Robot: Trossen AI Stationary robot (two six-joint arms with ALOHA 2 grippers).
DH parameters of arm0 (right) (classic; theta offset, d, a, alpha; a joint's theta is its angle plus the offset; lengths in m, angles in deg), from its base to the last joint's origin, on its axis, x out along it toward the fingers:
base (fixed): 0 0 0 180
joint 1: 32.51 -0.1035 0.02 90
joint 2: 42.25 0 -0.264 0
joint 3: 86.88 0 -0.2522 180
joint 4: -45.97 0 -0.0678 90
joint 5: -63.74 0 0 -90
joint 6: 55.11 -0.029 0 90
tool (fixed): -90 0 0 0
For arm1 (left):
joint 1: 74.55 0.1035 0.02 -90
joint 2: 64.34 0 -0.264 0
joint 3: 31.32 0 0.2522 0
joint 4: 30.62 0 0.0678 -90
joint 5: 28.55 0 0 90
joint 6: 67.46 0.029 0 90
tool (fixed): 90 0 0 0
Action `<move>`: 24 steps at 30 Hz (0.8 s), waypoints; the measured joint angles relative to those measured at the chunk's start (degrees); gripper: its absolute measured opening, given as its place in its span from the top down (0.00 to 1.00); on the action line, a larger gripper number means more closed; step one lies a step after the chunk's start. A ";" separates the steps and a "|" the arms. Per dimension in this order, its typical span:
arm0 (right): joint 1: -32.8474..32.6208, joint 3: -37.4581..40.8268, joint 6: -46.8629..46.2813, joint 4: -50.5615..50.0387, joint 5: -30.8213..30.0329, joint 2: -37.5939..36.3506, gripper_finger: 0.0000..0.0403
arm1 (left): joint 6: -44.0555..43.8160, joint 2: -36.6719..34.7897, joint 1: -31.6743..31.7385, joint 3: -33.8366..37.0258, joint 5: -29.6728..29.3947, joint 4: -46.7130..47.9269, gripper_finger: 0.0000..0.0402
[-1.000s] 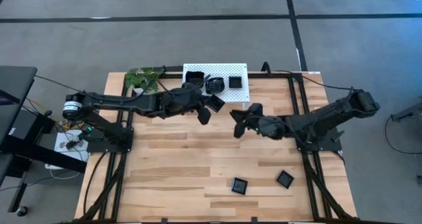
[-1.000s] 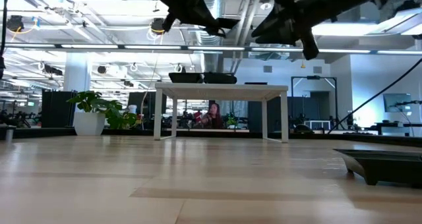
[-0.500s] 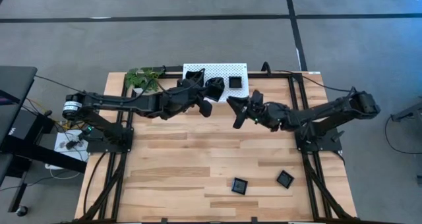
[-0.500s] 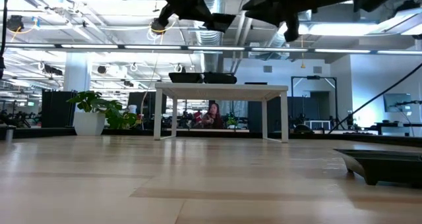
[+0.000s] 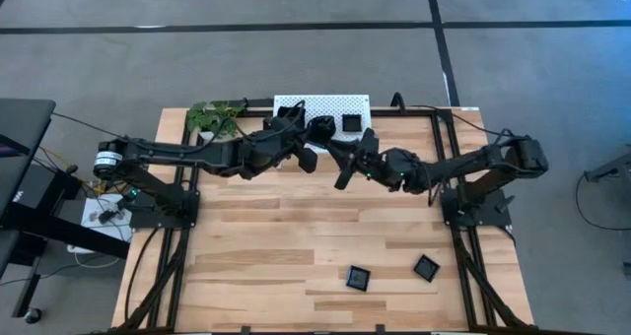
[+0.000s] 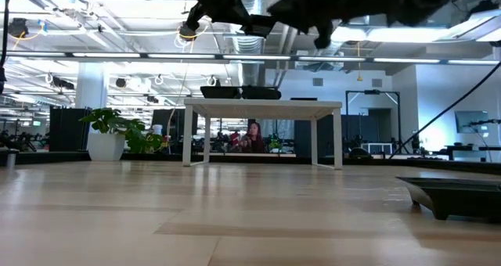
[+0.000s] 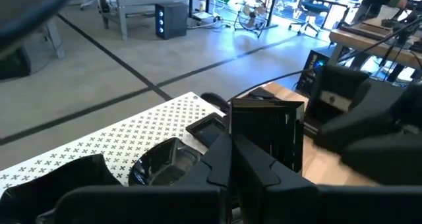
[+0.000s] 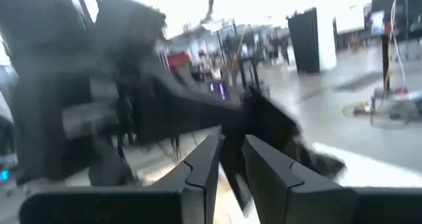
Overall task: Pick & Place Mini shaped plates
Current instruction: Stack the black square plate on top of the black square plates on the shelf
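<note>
Left claw (image 7: pixel 231 159) pinching square plate (image 7: pixel 267 133) upright beside rack (image 5: pixel 330 106); right claw (image 5: pixel 344 164) state unclear.

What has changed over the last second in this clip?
The right tool swung left toward the left tool, which held a square plate beside the white rack, as if for a handover. The left tool drew slightly toward the rack. The two plates at the table's near edge stayed put.

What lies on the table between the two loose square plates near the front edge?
Nothing: in the high view, bare wood separates the left square plate from the right square plate.
</note>
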 joint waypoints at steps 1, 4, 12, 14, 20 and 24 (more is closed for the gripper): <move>-0.10 -1.33 0.28 0.73 -0.10 0.83 0.83 | 0.01 0.00 0.00 0.08 -0.01 -0.03 0.98; -0.19 -3.47 0.42 -1.22 -2.44 2.15 0.83 | 0.15 0.00 0.00 0.41 -0.02 0.29 0.98; -4.58 -4.10 5.49 -3.84 -17.14 1.89 0.83 | 1.71 -0.02 0.00 0.42 -5.58 0.24 0.98; -5.19 -4.12 6.62 -2.43 -22.11 1.65 0.83 | 1.71 0.00 0.00 0.42 -5.70 0.24 0.98; -2.34 -4.12 3.15 -1.75 -15.44 1.71 0.83 | 1.71 0.00 -0.24 0.42 -5.69 -0.22 0.98; -0.51 -4.12 1.61 -3.17 -14.74 1.71 0.83 | 1.69 0.00 -0.24 0.42 -5.44 -0.44 0.98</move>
